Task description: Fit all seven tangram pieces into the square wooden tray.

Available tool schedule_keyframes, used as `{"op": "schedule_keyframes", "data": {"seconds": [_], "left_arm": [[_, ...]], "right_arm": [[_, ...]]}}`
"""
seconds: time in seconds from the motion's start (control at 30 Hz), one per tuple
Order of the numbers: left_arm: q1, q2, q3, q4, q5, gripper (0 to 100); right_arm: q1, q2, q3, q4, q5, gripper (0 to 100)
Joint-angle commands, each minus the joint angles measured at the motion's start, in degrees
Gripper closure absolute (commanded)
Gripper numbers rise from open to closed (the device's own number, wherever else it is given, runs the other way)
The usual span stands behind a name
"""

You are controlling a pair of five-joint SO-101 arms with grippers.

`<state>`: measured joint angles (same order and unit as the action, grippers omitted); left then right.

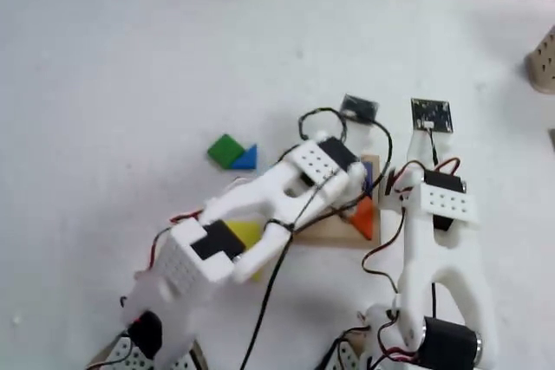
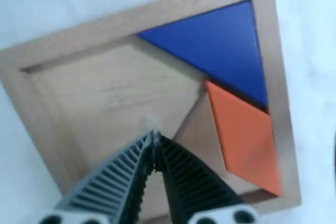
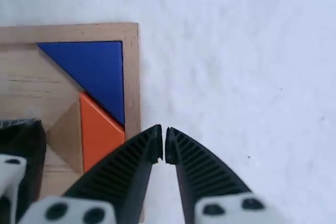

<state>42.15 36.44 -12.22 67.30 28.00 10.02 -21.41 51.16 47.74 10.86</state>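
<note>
The square wooden tray point(image 2: 131, 22) holds a large blue triangle point(image 2: 215, 45) in one corner and an orange parallelogram point(image 2: 241, 135) against it. My left gripper point(image 2: 153, 139) is shut and empty, its tips just above the tray's bare floor. My right gripper point(image 3: 163, 142) is also shut and empty, over the white table just outside the tray's rim point(image 3: 131, 77). In the high view, a green piece point(image 1: 225, 150) and a small blue triangle point(image 1: 246, 159) lie together on the table left of the tray point(image 1: 334, 230). A yellow piece point(image 1: 245, 233) lies partly under the left arm.
Two small dark boards point(image 1: 358, 108) point(image 1: 431, 114) are mounted on the arms, one at each gripper, with cables running back to the arms. A tan perforated object point(image 1: 545, 62) stands at the right edge. Open white table stretches to the left and far side.
</note>
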Motion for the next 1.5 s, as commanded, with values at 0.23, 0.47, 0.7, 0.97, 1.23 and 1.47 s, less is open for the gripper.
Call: {"op": "schedule_keyframes", "data": {"seconds": [0.23, 0.47, 0.7, 0.97, 1.23, 1.47], "left_arm": [[-0.5, 0.1, -3.8, 4.9, 0.5, 98], [0.8, 0.2, -3.7, 7.0, 0.5, 98], [5.7, 0.3, -3.7, 9.0, 0.4, 98], [5.6, 0.3, -3.7, 0.8, 0.4, 98], [5.6, 0.3, -3.7, -3.2, 0.5, 98], [5.9, -0.5, -4.3, 1.4, 0.5, 98]], "right_arm": [[0.6, -2.2, -1.9, -1.0, -0.1, 97.7], [0.7, -2.2, -1.9, -1.0, -0.1, 97.8], [0.7, -2.6, -1.9, -0.9, -0.1, 97.8], [0.7, -2.2, -1.9, -1.0, -0.1, 97.8], [0.7, -2.2, -1.8, -1.0, -0.1, 97.8], [0.7, -2.2, -1.8, -1.0, -0.1, 97.8]]}}
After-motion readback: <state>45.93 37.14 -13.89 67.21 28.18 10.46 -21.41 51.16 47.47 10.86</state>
